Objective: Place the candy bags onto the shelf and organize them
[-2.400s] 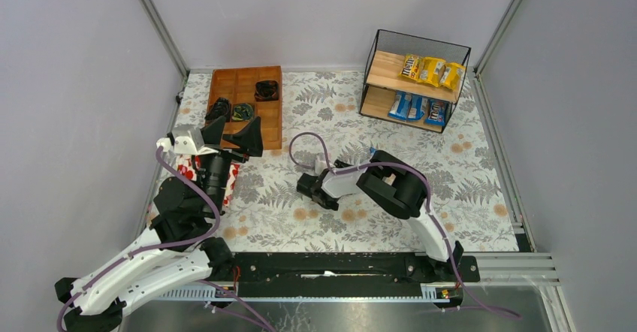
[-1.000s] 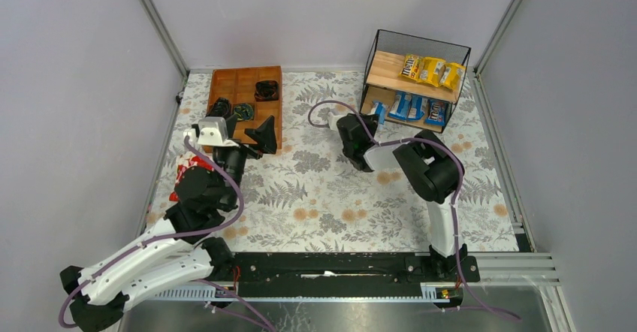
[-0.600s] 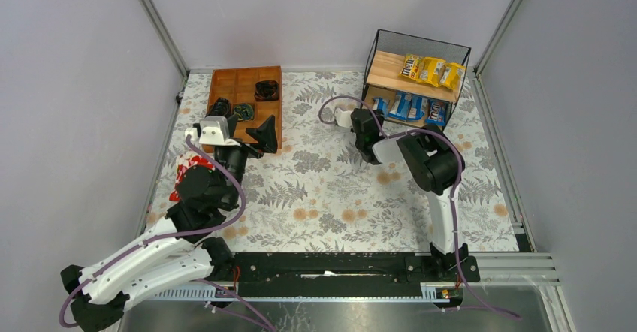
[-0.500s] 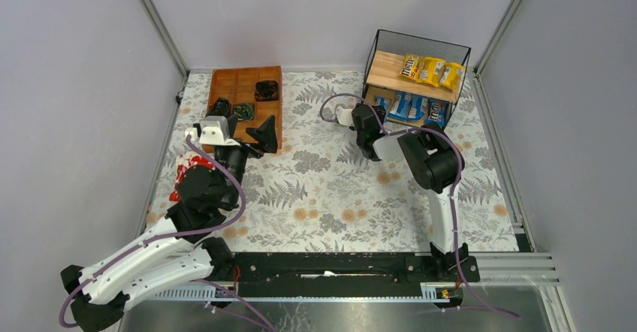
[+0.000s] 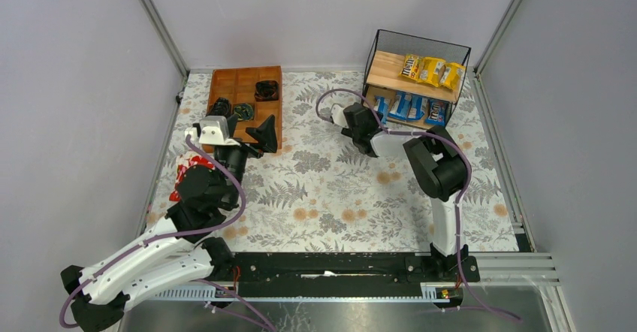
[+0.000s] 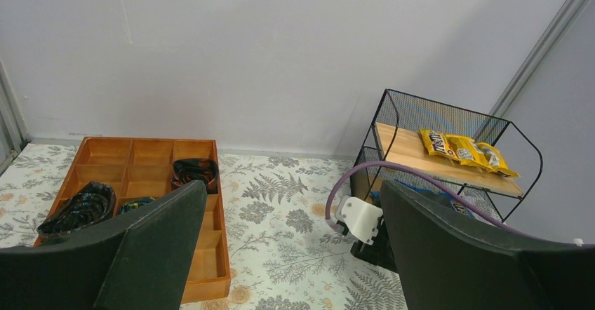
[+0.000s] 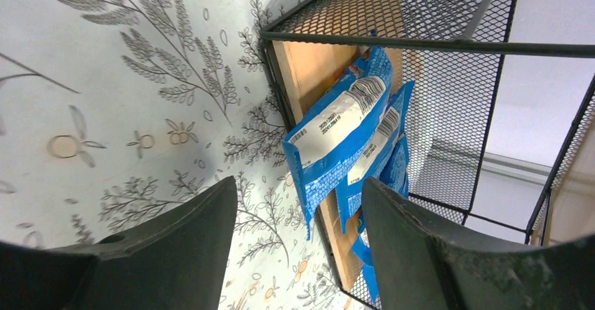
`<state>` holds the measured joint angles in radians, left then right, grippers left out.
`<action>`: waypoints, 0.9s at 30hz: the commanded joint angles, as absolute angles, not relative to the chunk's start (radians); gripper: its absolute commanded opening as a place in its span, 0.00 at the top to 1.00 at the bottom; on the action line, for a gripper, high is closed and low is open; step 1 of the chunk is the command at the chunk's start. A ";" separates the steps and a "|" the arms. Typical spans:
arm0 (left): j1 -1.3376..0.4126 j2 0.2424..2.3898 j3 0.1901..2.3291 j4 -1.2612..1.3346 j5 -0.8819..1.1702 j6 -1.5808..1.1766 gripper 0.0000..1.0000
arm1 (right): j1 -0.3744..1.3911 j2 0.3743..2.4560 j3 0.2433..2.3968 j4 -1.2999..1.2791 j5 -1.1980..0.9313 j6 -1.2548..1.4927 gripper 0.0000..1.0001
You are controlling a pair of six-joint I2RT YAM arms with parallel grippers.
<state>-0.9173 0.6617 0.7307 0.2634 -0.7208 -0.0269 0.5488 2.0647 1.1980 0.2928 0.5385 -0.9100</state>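
The shelf (image 5: 387, 67) stands at the back right. Three yellow candy bags (image 5: 430, 70) lie on its upper board, also in the left wrist view (image 6: 459, 149). Several blue candy bags (image 5: 409, 107) lie on the lower board. In the right wrist view the nearest blue bag (image 7: 337, 131) overhangs the board's (image 7: 309, 71) front edge. My right gripper (image 5: 372, 118) is open and empty just in front of the lower tier (image 7: 298, 187). My left gripper (image 5: 244, 131) is open and empty over the front of the tray at the left (image 6: 293, 187).
A brown wooden compartment tray (image 5: 240, 84) holding dark items sits at the back left, partly below my left gripper. A red-and-white cloth pouch (image 5: 184, 174) lies under the left arm. Grey walls close in on the table on three sides.
My right gripper carried a blue bag from mid-table to the shelf's lower tier, let it go there, and drew back a little to the left. The left arm shifted slightly early on, then stayed still.
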 commanded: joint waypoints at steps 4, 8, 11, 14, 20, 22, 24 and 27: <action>-0.914 0.649 0.740 0.293 -0.712 -0.035 0.01 | 0.586 2.035 1.252 0.216 0.634 -0.813 0.47; -0.914 0.651 0.741 0.293 -0.713 -0.035 0.01 | 0.587 2.074 1.278 0.248 0.687 -0.840 0.57; -0.913 0.653 0.739 0.296 -0.713 -0.034 0.01 | 0.585 2.093 1.290 0.266 0.690 -0.864 0.60; -0.914 0.652 0.738 0.297 -0.715 -0.031 0.01 | 0.583 2.123 1.311 0.264 0.697 -0.888 0.66; -0.913 0.653 0.736 0.301 -0.716 -0.025 0.01 | 0.567 2.150 1.334 0.258 0.676 -0.890 0.71; -0.914 0.653 0.735 0.301 -0.715 -0.025 0.01 | 0.557 2.160 1.342 0.254 0.674 -0.891 0.72; -0.913 0.653 0.735 0.302 -0.716 -0.023 0.01 | 0.545 2.168 1.345 0.263 0.669 -0.898 0.74; -0.914 0.655 0.733 0.304 -0.719 -0.020 0.01 | 0.532 2.181 1.351 0.286 0.673 -0.926 0.77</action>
<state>-0.9173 0.6609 0.7307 0.2634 -0.7185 -0.0265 0.5552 2.1632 1.3098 0.2447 0.6632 -0.8890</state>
